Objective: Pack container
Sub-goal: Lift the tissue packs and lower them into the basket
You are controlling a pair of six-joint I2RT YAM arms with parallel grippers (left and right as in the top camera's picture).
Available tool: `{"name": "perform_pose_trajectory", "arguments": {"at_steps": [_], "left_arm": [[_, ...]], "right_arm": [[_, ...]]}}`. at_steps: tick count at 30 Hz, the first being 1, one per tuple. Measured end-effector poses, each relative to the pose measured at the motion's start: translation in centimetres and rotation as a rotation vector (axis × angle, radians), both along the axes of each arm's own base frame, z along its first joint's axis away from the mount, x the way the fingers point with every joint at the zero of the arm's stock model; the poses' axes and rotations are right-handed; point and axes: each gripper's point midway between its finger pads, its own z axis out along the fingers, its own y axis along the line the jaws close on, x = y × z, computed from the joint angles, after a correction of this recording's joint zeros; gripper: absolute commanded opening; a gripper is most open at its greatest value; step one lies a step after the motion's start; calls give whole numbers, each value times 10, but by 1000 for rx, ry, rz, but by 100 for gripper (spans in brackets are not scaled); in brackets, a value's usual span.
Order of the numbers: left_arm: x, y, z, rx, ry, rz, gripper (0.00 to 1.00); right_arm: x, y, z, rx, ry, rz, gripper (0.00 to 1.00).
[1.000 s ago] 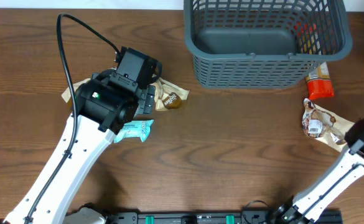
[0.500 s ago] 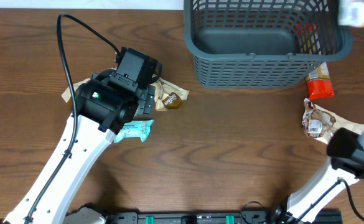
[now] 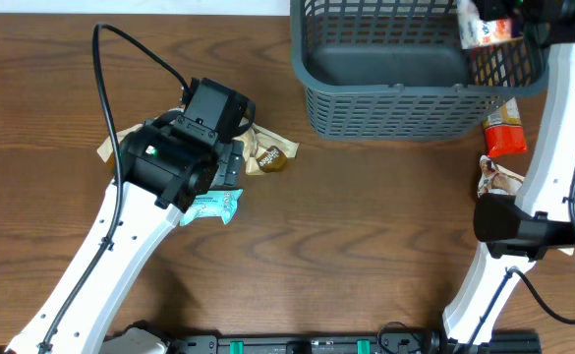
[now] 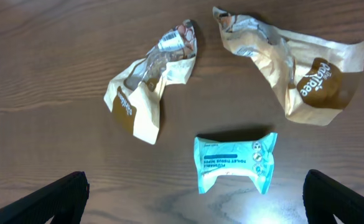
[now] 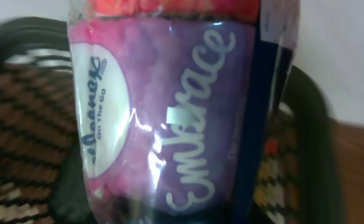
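Overhead: dark grey-blue slotted container point(image 3: 405, 113) sits at far edge of wood table point(image 3: 366, 246), centre-right. R gripper point(image 3: 518, 18) hovers over its right rear corner, fingers clenched on a purple-pink packet point(image 5: 169, 112). L gripper point(image 4: 194, 186) hangs spread wide, holding nothing, above 1 teal wipes pack point(image 4: 234, 162) & 2 tan wrappers point(image 4: 147, 93).

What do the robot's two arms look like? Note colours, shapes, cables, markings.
The left arm and right arm are long white tubes with black joints. The left has a black wrist block, a green light and a looping black cable.
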Motion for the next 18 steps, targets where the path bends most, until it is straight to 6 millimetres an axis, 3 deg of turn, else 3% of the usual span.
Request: {"name": "perform_pose_trajectory", "arguments": {"at_steps": [7, 18], "left_arm": [[0, 0, 0, 0, 0, 0, 99], [0, 0, 0, 0, 0, 0, 99]], "right_arm": [[1, -44, -38, -44, 106, -208, 1], [12, -49, -99, -40, 218, -228, 2]]}}
